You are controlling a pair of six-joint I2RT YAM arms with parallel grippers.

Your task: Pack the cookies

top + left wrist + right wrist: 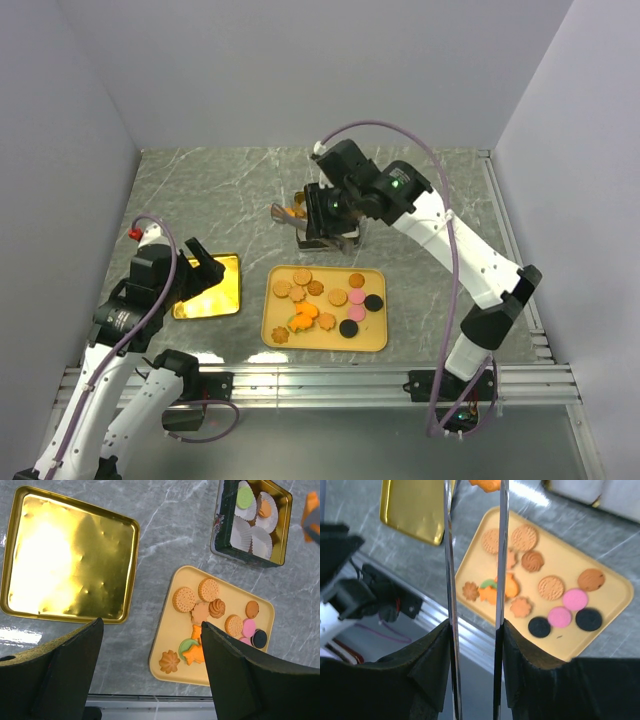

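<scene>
Several cookies (pixel 320 300) in brown, orange, pink, green and black lie on a yellow tray (pixel 325 345). A dark tin (pixel 250 522) lined with white paper cups holds a green cookie (pixel 244 496) and an orange-brown one (pixel 265 509). My right gripper (pixel 325 205) is above the tin, shut on metal tongs (pixel 449 555), and the tong tips pinch an orange cookie (pixel 485 484), which also shows in the top view (pixel 293 211). My left gripper (pixel 150 630) is open and empty, hovering over the gold lid.
The gold tin lid (pixel 208 287) lies upside down left of the tray. The aluminium rail (pixel 320 380) runs along the near table edge. Grey walls close the table on three sides.
</scene>
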